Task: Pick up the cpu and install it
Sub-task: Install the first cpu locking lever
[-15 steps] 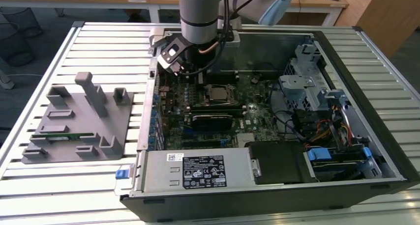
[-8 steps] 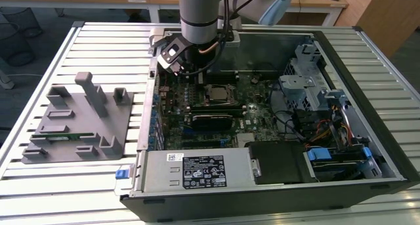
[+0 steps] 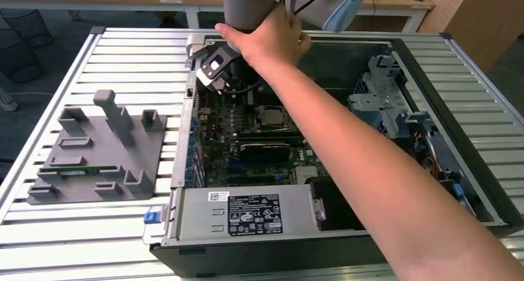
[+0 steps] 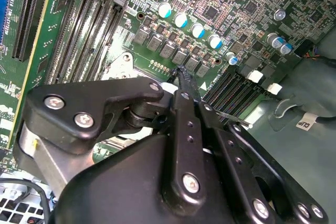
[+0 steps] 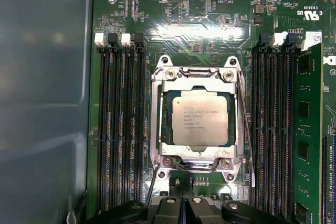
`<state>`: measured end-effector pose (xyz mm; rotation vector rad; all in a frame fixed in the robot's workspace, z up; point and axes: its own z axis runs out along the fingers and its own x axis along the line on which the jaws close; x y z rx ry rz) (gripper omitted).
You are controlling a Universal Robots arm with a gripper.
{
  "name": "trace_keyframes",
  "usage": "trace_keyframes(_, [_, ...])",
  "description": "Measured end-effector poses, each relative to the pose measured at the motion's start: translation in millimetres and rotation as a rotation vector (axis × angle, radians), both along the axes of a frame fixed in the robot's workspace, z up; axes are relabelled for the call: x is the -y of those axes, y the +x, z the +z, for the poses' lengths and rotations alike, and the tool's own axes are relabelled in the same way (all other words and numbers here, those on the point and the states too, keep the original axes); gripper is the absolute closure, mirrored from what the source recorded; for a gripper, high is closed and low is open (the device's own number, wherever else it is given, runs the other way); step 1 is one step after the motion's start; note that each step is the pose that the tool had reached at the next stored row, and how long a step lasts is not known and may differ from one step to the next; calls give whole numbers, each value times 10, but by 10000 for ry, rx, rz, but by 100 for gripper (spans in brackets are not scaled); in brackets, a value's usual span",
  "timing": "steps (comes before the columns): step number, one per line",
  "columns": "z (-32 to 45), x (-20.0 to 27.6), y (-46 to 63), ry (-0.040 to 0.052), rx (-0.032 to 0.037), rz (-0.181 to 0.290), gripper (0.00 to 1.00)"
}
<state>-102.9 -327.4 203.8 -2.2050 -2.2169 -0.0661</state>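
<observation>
The cpu (image 5: 200,121) is lying flat inside the metal socket frame (image 5: 157,129) on the motherboard (image 5: 210,35), silver top facing up, and its edges are looking square to the frame. In the first wrist view the gripper (image 5: 182,196) is hovering just beside the frame's edge, apart from the chip. Its fingers are looking pressed together, with nothing pinched between them.

In the exterior view a person's hand (image 3: 266,40) is gripping the robot arm (image 3: 245,5) at its wrist, over the far part of the open computer case (image 3: 458,66). A grey holder tray (image 3: 90,152) is sitting on the slatted table (image 3: 49,244) at the exterior view's left, close beside the case.

Judging from this, the seating step is calling for care. The chip should be resting level on all sides, with no corner riding up, and the fingers should be keeping clear of the thin wire lever (image 5: 245,129) running beside the frame.

Whether that lever is locked down is hard to tell. The person's forearm is covering part of the board in the exterior view, and the gripper's body is blocking the socket in the second wrist view.
</observation>
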Motion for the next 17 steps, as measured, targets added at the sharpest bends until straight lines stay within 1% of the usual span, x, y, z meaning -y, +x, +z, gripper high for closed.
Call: trace_keyframes(17, [0,0,0,0,1,0,89])
